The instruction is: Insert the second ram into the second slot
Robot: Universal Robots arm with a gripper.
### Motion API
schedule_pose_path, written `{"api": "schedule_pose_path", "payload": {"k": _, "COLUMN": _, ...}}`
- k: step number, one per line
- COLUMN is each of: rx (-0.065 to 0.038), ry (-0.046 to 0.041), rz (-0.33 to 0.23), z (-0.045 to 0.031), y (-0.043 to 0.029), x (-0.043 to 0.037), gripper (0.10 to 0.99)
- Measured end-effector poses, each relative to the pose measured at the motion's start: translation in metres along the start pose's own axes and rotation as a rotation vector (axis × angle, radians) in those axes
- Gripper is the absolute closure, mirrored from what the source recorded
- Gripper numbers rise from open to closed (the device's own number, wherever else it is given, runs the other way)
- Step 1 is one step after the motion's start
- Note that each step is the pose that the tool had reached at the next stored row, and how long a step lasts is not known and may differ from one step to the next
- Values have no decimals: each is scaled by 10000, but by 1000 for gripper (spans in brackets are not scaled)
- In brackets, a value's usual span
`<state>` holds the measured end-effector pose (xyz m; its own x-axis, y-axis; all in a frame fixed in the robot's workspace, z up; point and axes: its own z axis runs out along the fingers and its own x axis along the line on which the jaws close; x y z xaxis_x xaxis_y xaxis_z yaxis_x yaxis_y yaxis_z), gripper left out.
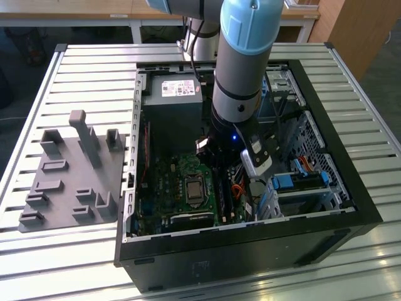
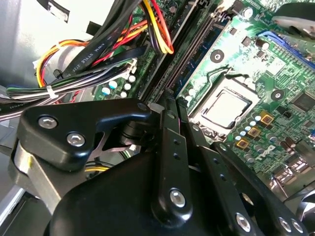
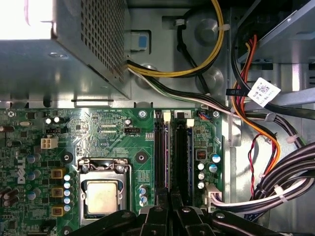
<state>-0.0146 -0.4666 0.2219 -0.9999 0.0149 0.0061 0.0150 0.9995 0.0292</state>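
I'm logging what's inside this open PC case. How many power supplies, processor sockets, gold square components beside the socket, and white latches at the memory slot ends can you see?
Power supply: 1
Processor socket: 1
Gold square components: 3
White slot latches: 2
Total: 7

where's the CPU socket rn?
In the first wrist view the CPU socket sits on the green motherboard, beside the RAM slots and below the power supply. The tool is over those slots.

The arm reaches steeply downward, its hand closed, fingers together.
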Motion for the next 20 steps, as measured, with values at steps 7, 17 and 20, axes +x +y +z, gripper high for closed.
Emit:
{"api": "schedule_pose_path", "payload": {"k": 7, "rx": 0, "ry": 4, "rz": -164, "z": 1, "y": -1, "x": -4, "gripper": 953}}
{"api": "schedule_pose_path", "payload": {"k": 17, "rx": 0, "ry": 14, "rz": -173, "z": 3, "y": -30, "x": -3, "gripper": 953}}
{"api": "schedule_pose_path", "payload": {"k": 20, "rx": 2, "ry": 15, "rz": -174, "z": 7, "y": -32, "x": -3, "gripper": 953}}
